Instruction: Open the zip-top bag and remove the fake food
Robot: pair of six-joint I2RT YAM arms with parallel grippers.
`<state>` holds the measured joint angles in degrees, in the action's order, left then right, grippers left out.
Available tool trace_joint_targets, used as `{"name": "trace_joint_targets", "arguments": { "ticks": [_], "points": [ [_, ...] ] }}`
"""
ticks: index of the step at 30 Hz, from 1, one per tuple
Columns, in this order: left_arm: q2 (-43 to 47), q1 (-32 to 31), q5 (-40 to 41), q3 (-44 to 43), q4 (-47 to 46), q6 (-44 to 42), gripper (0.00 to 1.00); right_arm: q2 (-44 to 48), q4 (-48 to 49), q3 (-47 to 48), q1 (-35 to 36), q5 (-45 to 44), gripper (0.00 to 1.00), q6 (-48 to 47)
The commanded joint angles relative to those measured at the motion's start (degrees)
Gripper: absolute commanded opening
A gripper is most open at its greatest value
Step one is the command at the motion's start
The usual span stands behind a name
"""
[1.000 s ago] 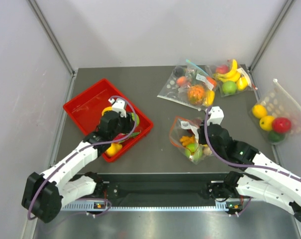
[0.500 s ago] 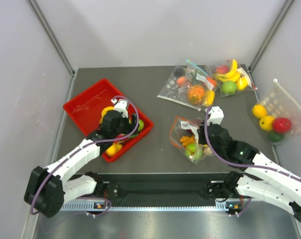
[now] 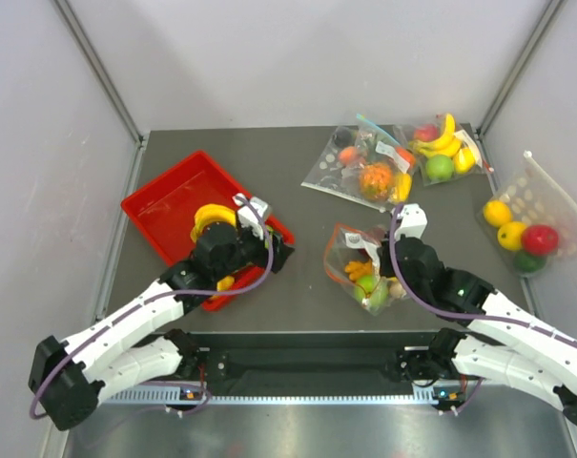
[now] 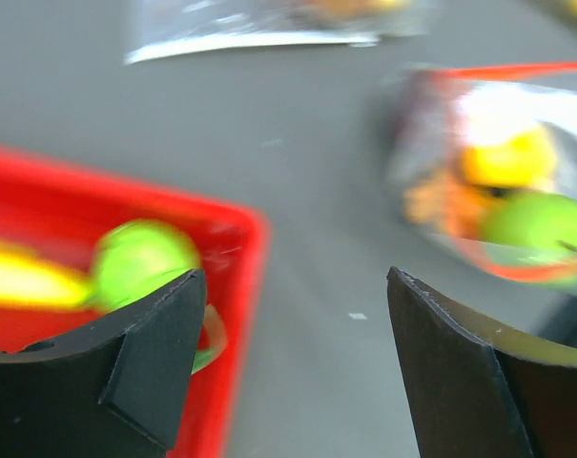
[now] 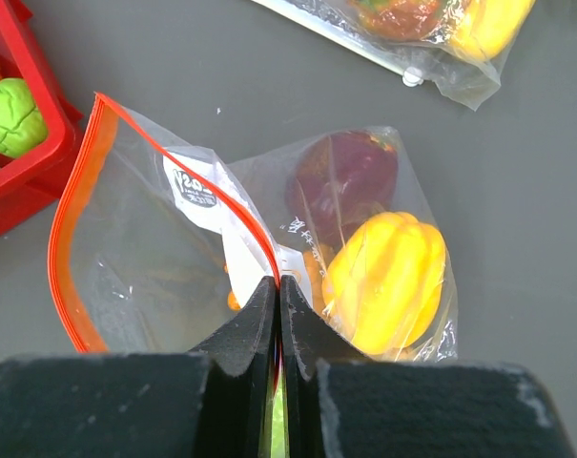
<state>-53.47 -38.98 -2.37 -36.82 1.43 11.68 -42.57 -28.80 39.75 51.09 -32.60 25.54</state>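
Right wrist: my right hand [image 5: 278,286] is clenched on the orange-red rim of the zip-top bag [image 5: 145,258].
Bag lies mid-bench [image 5: 174,57], fake food [image 5: 388,277] inside; my left hand [image 4: 296,286] hangs released beside the red tray [image 4: 236,239].

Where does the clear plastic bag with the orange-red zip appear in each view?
Top external: the clear orange-zipped bag lies right of centre.
Left wrist: bag upper right, blurred.
Right wrist: bag centre, mouth open.
Shared landmark: the red plastic tray, left of the bag in every view.
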Motion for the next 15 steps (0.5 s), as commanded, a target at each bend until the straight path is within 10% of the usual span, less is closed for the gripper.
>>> {"name": "trace_joint_targets", "arguments": {
  "ticks": [1,15],
  "points": [
    [0.6,-7.0,-2.1,-3.0,-5.8,-3.9,0.80,-0.4,0.9,0.6,-0.6,1.0,0.00,-0.5],
    [-14.3,-19.8,-8.6,-6.1,-22.3,-3.1,0.78,-0.3,0.8,0.6,-0.7,2.5,0.00,-0.2]
  ]
}}
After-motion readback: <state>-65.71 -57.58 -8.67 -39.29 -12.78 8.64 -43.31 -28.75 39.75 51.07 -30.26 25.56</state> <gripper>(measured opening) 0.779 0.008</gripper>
